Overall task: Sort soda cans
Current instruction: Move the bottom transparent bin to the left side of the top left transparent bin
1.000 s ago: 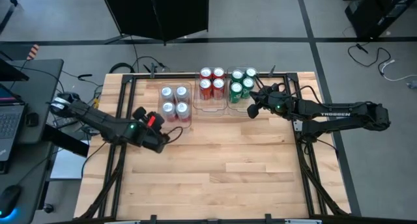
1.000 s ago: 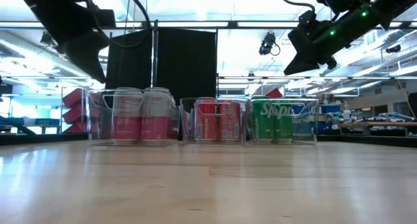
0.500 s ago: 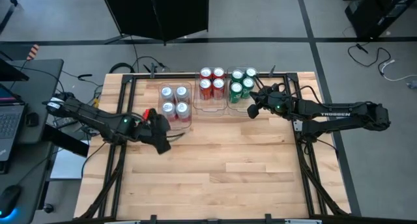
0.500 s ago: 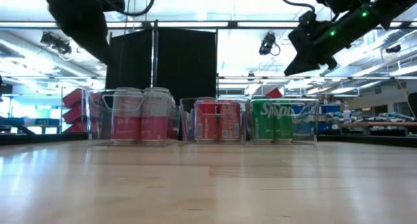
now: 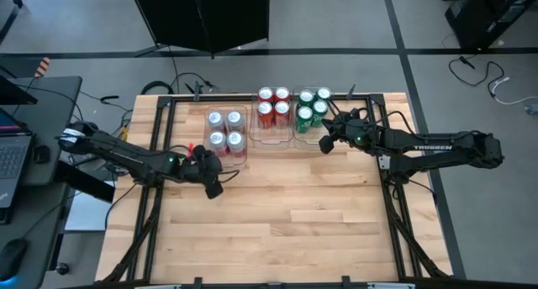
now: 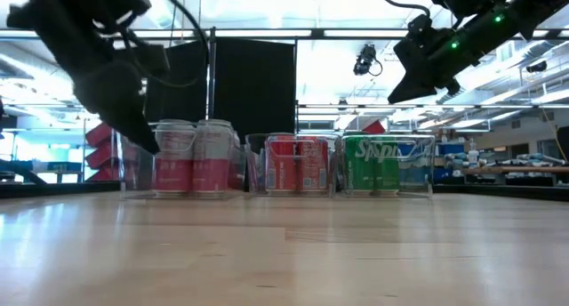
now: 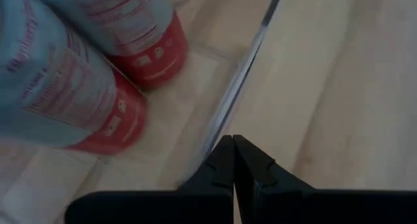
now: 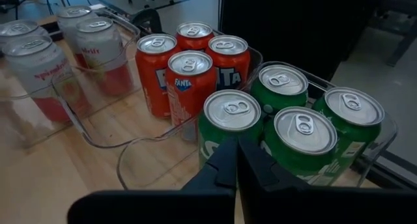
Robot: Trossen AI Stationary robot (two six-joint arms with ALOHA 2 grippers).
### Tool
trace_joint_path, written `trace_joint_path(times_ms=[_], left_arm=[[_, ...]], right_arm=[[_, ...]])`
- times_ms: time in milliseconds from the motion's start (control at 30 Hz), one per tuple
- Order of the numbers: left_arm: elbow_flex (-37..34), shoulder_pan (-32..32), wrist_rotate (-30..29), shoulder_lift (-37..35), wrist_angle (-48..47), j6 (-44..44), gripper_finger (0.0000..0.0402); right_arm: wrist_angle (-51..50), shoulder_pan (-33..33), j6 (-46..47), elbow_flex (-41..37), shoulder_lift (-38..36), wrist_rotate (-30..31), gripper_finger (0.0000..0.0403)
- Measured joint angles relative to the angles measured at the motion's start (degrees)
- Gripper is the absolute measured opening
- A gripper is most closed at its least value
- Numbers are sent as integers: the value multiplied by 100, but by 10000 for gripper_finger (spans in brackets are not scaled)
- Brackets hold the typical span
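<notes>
Dropping beside the silver cans' bin (image 5: 227,133), the closed, empty left gripper (image 5: 213,186) is lowered; sorting looks finished, the closed right gripper (image 5: 326,143) parked at three o'clock.

Just past my right gripper (image 8: 236,160), a red can (image 8: 190,88) says "Fanta" in white letters on a blue patch. The red can next to it (image 8: 228,62) shows only "NTA" (the rest is turned away).

Farther from that gripper, a silver can (image 8: 101,55) with a red bottom has small red words that look like "Spindrift", but I can't be sure.

From the table-level camera, the green cans (image 6: 384,165) under my right gripper (image 6: 411,75) show big white letters that start "Sp".

My right arm (image 5: 443,147) says "TROSSEN" in white.

The cans near my left gripper (image 7: 233,160) have words too blurry to read.
</notes>
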Motion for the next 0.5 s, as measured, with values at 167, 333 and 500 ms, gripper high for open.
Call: trace_joint_path(times_ms=[167, 333, 500], left_arm=[[-512, 503, -269, 1, 888, 427, 0], [-814, 1017, -297, 20, 1423, 725, 0], [-1070, 1344, -249, 63, 2404, 1216, 0]], right_arm=[[1, 0, 1, 0, 0, 0, 1], [1, 0, 1, 0, 0, -1, 0], [1, 0, 1, 0, 0, -2, 1]])
